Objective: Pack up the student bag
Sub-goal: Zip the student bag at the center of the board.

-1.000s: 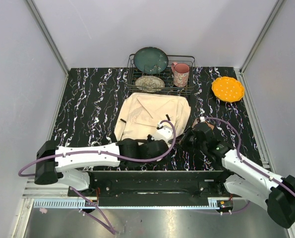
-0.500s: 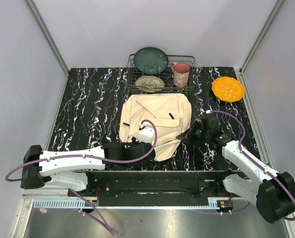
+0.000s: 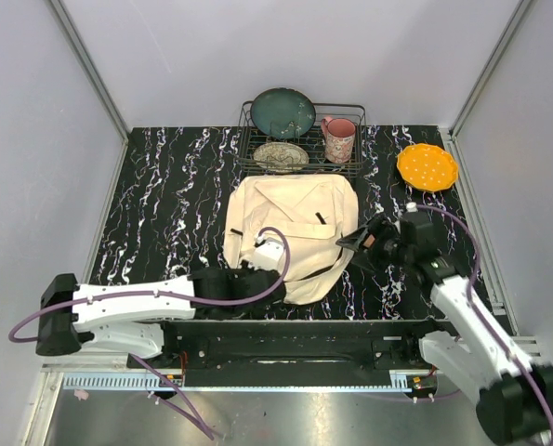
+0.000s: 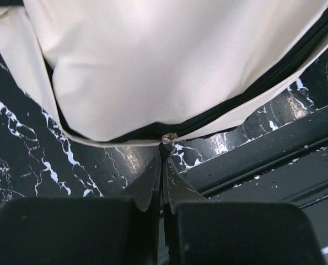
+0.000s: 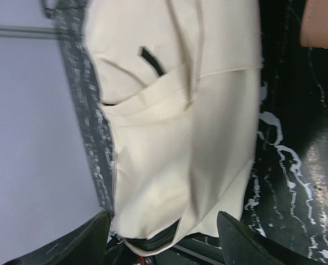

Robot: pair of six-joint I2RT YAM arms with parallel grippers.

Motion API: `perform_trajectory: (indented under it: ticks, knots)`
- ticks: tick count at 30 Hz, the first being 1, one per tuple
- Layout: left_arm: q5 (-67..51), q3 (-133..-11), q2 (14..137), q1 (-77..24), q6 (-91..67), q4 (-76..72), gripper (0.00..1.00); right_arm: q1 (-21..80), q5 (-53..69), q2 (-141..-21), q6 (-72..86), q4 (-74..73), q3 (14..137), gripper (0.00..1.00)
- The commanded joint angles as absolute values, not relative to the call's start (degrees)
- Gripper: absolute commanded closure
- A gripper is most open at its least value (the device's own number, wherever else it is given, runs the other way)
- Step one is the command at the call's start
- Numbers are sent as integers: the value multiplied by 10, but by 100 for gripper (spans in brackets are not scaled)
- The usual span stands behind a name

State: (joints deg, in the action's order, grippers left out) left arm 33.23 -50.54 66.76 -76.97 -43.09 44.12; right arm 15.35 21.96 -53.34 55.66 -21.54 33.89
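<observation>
The student bag (image 3: 293,228), a cream canvas backpack with black trim, lies flat in the middle of the table. My left gripper (image 3: 260,288) is at the bag's near edge. In the left wrist view its fingers (image 4: 152,179) are shut on the black zipper pull (image 4: 165,148) under the bag (image 4: 169,66). My right gripper (image 3: 350,246) hovers beside the bag's right side. Seen from the right wrist, its fingertips (image 5: 232,234) are spread wide apart with the bag's near edge showing between them. A dark gap shows at the bag's near corner (image 5: 152,237).
A wire rack (image 3: 350,167) at the back holds a dark green plate (image 3: 283,112), a patterned plate (image 3: 281,156) and a pink mug (image 3: 339,139). An orange plate (image 3: 427,166) lies at the back right. The table's front rail (image 4: 274,165) runs just in front of the bag's near edge.
My right gripper has opened, let go of the bag's side and drawn back to the right. My left gripper moved left along the bag's near edge, still shut.
</observation>
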Motion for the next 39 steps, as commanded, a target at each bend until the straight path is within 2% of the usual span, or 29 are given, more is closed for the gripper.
perform_trajectory:
  ticks: [1,8,11,19,28,33,37,38,39]
  knots:
    - [319,-581,715,-772,-384,414,100,151,238,-388,615,-276,310,18]
    - [296,-646,784,-783,-349,392,100,159,270,-262,680,-332,249,18]
    - [294,-659,794,-786,-345,388,100,163,277,-250,704,-325,227,18]
    - [290,-684,824,-798,-343,383,100,199,247,-295,711,-273,243,17]
    - [294,-698,828,-801,-334,378,100,337,122,-373,777,-207,251,16]
    - [288,-702,831,-801,-332,376,100,369,85,-412,798,-156,250,16]
    - [286,-702,831,-808,-330,372,100,372,73,-456,796,-99,250,27]
    - [285,-700,831,-809,-329,370,100,372,66,-465,790,-95,264,45]
    - [285,-698,831,-809,-327,373,100,372,62,-473,773,-102,274,53]
